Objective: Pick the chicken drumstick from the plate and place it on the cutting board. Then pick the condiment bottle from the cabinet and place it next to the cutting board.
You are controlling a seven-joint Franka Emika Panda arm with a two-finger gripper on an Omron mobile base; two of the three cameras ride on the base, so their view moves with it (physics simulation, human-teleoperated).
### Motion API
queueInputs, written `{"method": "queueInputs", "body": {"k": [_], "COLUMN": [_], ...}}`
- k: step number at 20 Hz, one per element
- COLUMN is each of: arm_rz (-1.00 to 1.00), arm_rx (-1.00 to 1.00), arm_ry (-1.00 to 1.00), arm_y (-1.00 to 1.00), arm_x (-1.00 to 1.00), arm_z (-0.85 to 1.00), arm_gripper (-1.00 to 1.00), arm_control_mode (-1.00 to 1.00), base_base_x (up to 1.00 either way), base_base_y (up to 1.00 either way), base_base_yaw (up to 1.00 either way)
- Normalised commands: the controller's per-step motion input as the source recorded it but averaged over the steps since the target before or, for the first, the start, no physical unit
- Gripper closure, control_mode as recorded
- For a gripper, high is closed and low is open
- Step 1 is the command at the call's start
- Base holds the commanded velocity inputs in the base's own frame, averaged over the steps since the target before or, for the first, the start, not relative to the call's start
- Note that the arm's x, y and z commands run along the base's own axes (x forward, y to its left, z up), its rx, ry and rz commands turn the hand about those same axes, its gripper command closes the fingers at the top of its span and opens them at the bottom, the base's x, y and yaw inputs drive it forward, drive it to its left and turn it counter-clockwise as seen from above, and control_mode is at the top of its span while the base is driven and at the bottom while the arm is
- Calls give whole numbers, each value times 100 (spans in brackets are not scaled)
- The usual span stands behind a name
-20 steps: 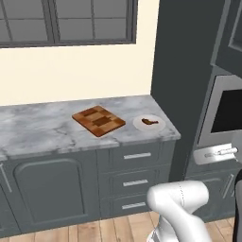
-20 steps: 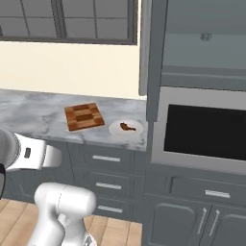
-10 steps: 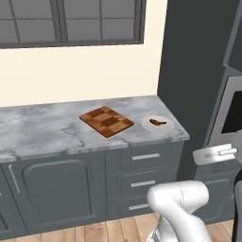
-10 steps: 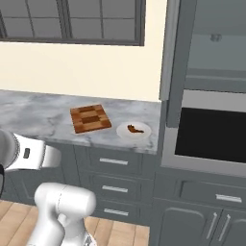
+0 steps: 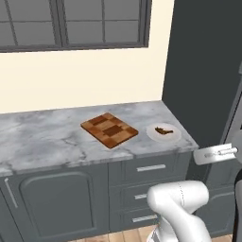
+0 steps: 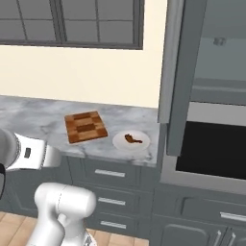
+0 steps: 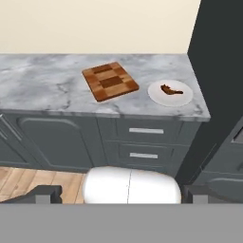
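Left base view: a grey marbled tabletop (image 5: 47, 137) runs along a cream wall under a dark-framed window (image 5: 71, 23). On it lies the cutting board (image 5: 109, 130), a checkered wooden rectangle turned at an angle to the front edge. Just to its right, apart from it, sits the plate (image 5: 163, 133), white and round, near the right end of the tabletop. The chicken drumstick (image 5: 163, 130), a thin reddish-brown piece, rests on the plate near its middle. Beyond the plate rises the tall dark grey cabinet (image 5: 203, 71). Below the tabletop are grey drawers (image 5: 150, 168) with silver handles.

From the right base view, the same board (image 6: 85, 127) and plate (image 6: 131, 141) sit side by side, with the drumstick (image 6: 132, 139) on the plate. The cabinet's grey door panel (image 6: 175, 77) stands open, edge toward the camera, right of the plate. Behind it an inner shelf (image 6: 218, 84) shows, with a small object too blurred to identify high in the compartment. A dark oven window (image 6: 211, 153) sits beneath.

Looking down from the hand view, the gripper (image 7: 122, 194) is well back from the tabletop and above the wooden floor (image 7: 28, 178), its two dark fingertips (image 7: 46, 193) spread wide apart with nothing between them. The board (image 7: 110, 81), plate (image 7: 170, 92) and drumstick (image 7: 170, 90) lie ahead.
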Motion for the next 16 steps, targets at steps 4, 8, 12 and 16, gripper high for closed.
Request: {"method": "queueInputs", "body": {"k": [4,8,12,16], "arm_rz": [0,0,0,0], "arm_rx": [0,0,0,0], "arm_ry": [0,0,0,0], "arm_y": [0,0,0,0], "arm_x": [0,0,0,0], "arm_z": [0,0,0,0], "arm_gripper": [-100,-100,-100,-100], "arm_control_mode": [100,100,100,100], "base_base_x": [46,45,45,39], "base_base_y": [22,21,24,23], "base_base_yaw": [0,0,-1,-1]}}
